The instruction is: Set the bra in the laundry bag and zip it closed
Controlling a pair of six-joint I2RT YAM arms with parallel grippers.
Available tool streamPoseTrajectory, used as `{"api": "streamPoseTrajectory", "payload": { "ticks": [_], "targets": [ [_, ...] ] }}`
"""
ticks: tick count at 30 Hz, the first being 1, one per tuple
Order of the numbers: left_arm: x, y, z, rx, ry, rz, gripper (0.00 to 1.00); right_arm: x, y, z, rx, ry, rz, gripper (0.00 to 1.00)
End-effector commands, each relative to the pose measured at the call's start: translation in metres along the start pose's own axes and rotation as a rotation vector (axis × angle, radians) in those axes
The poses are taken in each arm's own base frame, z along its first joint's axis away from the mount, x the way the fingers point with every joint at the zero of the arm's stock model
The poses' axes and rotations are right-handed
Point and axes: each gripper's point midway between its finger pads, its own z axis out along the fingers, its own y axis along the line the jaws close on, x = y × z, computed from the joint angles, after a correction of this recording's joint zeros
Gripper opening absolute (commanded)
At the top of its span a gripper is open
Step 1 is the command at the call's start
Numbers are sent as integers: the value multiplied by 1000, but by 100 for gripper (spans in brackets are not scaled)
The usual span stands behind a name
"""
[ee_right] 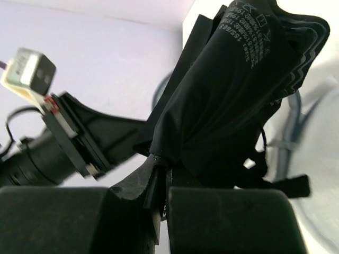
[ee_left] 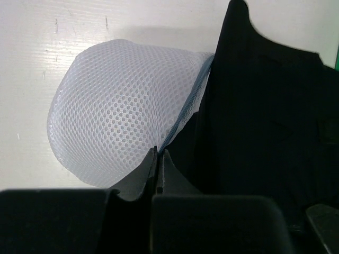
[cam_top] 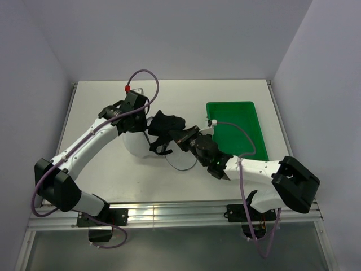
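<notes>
The white mesh laundry bag (cam_top: pixel 133 144) lies on its side at the table's middle, its mouth facing right and its round lid (cam_top: pixel 181 160) open beside it. In the left wrist view my left gripper (ee_left: pixel 159 153) is shut on the bag's zipper rim (ee_left: pixel 185 108); from above that gripper (cam_top: pixel 146 123) sits at the bag's far edge. The black bra (cam_top: pixel 167 127) hangs bunched over the bag's mouth, straps dangling. My right gripper (cam_top: pixel 181 136) is shut on a fold of the bra (ee_right: pixel 228 95), pinched at the fingertips (ee_right: pixel 159 168). The bra (ee_left: pixel 265 106) fills the right of the left wrist view.
A green rectangular tray (cam_top: pixel 237 130) stands to the right, close behind my right arm. The left arm's wrist (ee_right: pixel 63 140) shows just beyond the bra in the right wrist view. Walls close the table at the back and both sides.
</notes>
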Motion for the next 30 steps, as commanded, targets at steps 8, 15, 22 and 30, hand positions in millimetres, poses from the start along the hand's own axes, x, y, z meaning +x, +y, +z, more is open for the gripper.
{"api": "streamPoseTrajectory", "payload": {
  "ticks": [8,15,22,30],
  "targets": [
    [-13,-12,-10,85,-41,-29,0,14,-17,-10,-25,25,-105,0],
    [-1,-27,-20,216,-9,29,0,23,-14,9,-1,20,-233,0],
    [13,-28,-33,278,16,75,0,18,-14,26,40,-32,-300,0],
    [20,-48,-38,404,42,95,0,43,-3,37,5,25,-337,0]
  ]
}}
